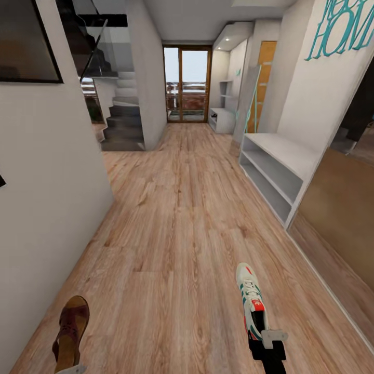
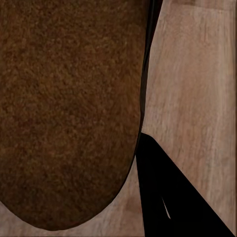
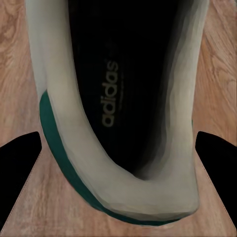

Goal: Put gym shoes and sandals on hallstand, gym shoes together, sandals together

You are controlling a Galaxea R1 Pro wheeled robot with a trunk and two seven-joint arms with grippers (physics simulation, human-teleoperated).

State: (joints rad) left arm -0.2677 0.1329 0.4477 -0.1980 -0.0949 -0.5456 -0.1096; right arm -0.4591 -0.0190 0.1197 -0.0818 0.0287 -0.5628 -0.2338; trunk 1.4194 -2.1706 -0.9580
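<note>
While head view shows hallstand (image 1: pixel 280 166), right wrist reveals gym shoe (image 3: pixel 123 123) insole.

Cream-white gym shoe (image 1: pixel 251 300) with green stripes, dark brown sandal (image 1: pixel 71 331), light-grey hallstand (image 1: pixel 275 171).

A grey staircase (image 1: pixel 122 122) with a glass balustrade (image 1: pixel 98 49) rises at the left of the corridor. A wood-framed glass door (image 1: pixel 187 85) closes the far end. Teal lettering (image 1: pixel 340 26) marks the right wall, near an orange door (image 1: pixel 262 83) and white built-in shelving (image 1: pixel 224 104).
</note>
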